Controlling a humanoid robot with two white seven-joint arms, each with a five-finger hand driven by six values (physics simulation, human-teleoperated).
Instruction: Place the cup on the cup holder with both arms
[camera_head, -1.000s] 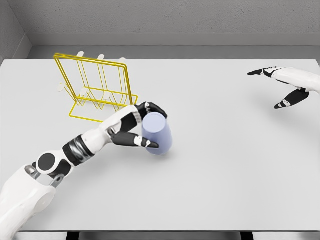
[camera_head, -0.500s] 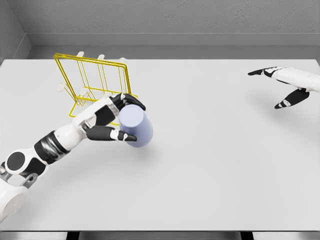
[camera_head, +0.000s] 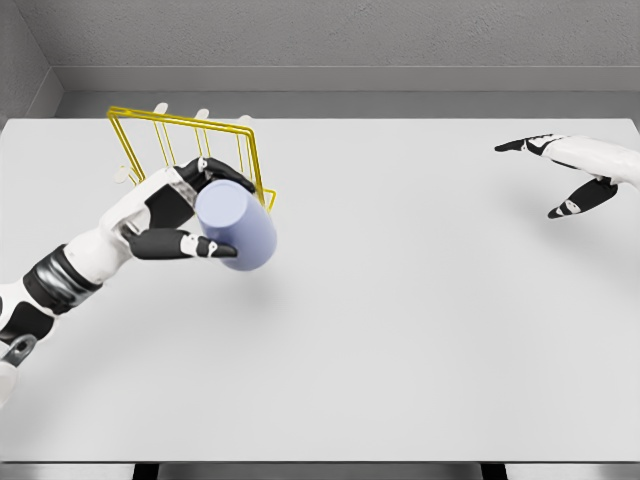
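A pale blue cup (camera_head: 238, 227) is held tilted above the table, its flat end facing me, with my left hand (camera_head: 190, 213) shut on it from the left. Right behind it stands the yellow wire cup holder (camera_head: 150, 140) with white-tipped pegs, its lower right part hidden by the hand and cup. Far off at the right edge, my right hand (camera_head: 560, 175) hovers over the table with fingers spread and nothing in it.
The white table (camera_head: 400, 320) spreads across the whole view, with a grey wall behind its far edge. The cup casts a shadow on the table just below it.
My left hand has carried the cup up and to the left, from the table's middle to just in front of the wire holder. The right hand has stayed where it was.
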